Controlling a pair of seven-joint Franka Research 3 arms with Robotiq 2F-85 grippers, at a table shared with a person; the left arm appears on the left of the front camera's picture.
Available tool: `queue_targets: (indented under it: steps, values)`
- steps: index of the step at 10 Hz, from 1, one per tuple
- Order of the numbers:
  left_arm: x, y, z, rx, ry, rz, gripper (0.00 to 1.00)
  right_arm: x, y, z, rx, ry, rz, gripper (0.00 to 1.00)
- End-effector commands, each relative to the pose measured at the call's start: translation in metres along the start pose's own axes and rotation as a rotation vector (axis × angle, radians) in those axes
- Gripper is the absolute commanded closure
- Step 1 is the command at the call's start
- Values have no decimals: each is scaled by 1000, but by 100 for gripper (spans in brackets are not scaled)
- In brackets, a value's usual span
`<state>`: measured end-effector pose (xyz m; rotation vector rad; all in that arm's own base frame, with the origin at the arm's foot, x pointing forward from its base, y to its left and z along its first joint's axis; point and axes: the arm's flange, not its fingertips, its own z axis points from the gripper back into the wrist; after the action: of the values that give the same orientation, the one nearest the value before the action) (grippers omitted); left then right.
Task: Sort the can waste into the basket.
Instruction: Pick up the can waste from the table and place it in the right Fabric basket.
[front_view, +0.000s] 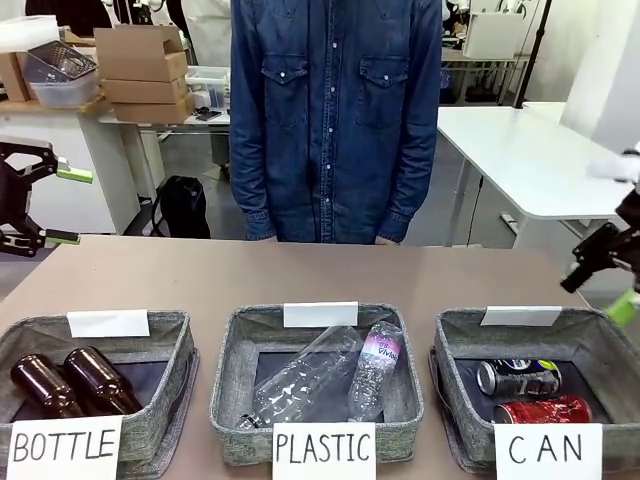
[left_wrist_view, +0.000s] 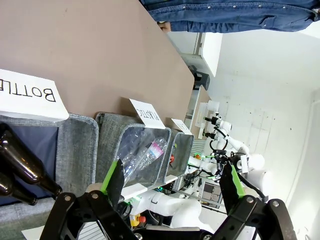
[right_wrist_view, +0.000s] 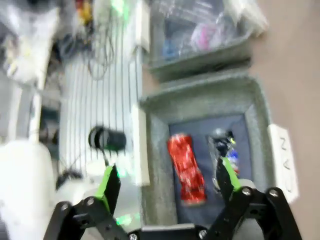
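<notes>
Brown table, three grey baskets in a row

The table (front_view: 300, 270) carries the BOTTLE basket (front_view: 165, 400) below the left gripper's spread jaws, the PLASTIC basket (front_view: 240, 350) between both grippers, and the CAN basket (front_view: 600, 345) under the right gripper's jaws.

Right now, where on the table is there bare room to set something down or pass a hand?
The brown table is bare in a wide strip between the person's side and the three baskets' far rims. Narrow gaps run between the BOTTLE basket, PLASTIC basket and CAN basket. Inside all three it is crowded; the red can and black can fill much of theirs.
</notes>
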<state>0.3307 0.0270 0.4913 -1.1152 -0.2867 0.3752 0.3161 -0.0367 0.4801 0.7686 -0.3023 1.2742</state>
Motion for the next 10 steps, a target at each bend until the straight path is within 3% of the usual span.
queue_targets:
  steps: [1,2,3,4,7,8,10]
  values:
    - [0,0,3,-3,8,-12,0,26,-9,22,-131,-563,-465,0]
    - [0,0,3,-3,8,-12,0,34,-13,30,-148,-801,-809,0]
    - [0,0,3,-3,8,-12,0,33,-16,35,-87,-886,-957,0]
    - [0,0,3,-3,8,-12,0,32,-20,34,-16,-906,-1096,0]
    - [0,0,3,-3,8,-12,0,33,-38,28,-38,-849,-1145,0]
    - [0,0,3,-3,8,-12,0,21,-32,44,17,-527,-849,0]
    - [0,0,3,-3,8,-12,0,21,-32,44,17,-527,-849,0]
